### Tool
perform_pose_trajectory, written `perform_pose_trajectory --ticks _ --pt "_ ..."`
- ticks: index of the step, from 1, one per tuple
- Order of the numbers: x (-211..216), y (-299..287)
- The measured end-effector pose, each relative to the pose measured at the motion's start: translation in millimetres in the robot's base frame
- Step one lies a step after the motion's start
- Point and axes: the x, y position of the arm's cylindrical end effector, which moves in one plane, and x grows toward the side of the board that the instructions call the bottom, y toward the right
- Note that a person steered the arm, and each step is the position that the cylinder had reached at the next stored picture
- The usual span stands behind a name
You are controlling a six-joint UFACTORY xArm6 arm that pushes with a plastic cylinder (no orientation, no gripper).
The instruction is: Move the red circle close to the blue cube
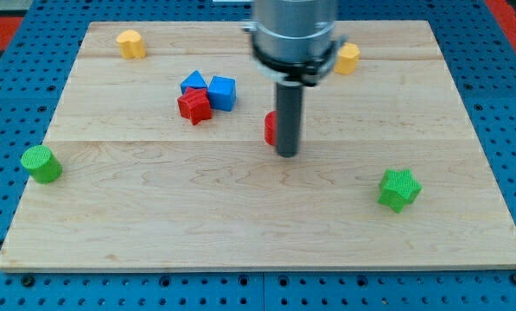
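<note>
Jaws are absent; the rod's tip (286, 155) touches the red circle (270, 129) at its four o'clock. Blue cube (223, 92) sits at ten o'clock; an off-centre push could let the circle slip aside.

bare board (240, 199) between red circle (270, 128) and blue cube (223, 92), red star (194, 106) adjoining cube

Bright, even light falls from overhead on the pale wooden worktop (240, 216), with no harsh glare on the grain and colours reading clean and saturated. Shadows are short and soft: a faint dark smudge sits at the foot of the rod around my tip (287, 155), and the green star (399, 189) at four o'clock throws a thin shadow at its base. The arm's grey housing (292, 34) at twelve o'clock looks slightly soft, while the worktop's edges stay straight.
</note>
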Motion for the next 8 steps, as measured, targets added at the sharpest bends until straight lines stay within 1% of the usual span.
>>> perform_pose_trajectory --ticks 1,2,3,4,5,6,7,8 --pt "-6 36" --pt "-14 0" --pt "-22 -53" --pt "-45 -76" --pt "-47 -37" --pt "-59 -2" --pt "-83 -15" --pt "-85 -23"
